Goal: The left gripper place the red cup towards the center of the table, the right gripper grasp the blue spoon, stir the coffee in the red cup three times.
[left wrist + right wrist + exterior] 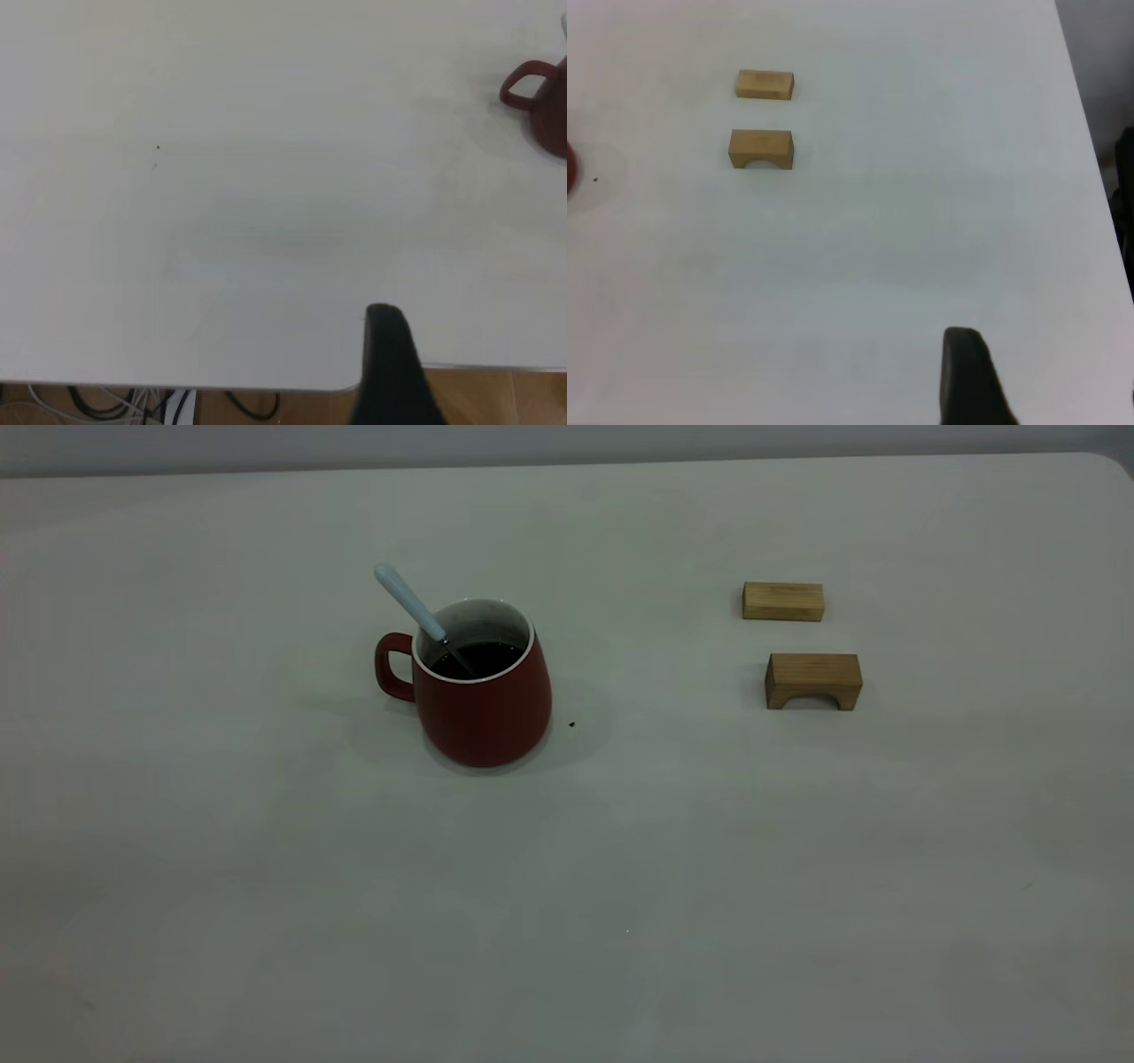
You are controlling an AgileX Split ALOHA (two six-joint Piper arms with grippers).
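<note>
The red cup (483, 691) stands upright on the table (620, 886), left of the middle, with its handle pointing left. Dark coffee (478, 657) fills it. The blue spoon (412, 607) leans in the cup, its bowl in the coffee and its pale handle sticking up to the left. Neither gripper shows in the exterior view. Only one black part of my left gripper (387, 359) is in its wrist view, at the table's near edge and far from the cup (539, 96). One black part of my right gripper (966, 376) hangs over bare table, nothing near it.
Two wooden blocks lie right of the cup: a flat one (783, 601) and an arched one (813, 680), also the flat one (765, 85) and the arched one (761, 148). A dark speck (572, 724) sits beside the cup. Cables (133, 403) hang below the table edge.
</note>
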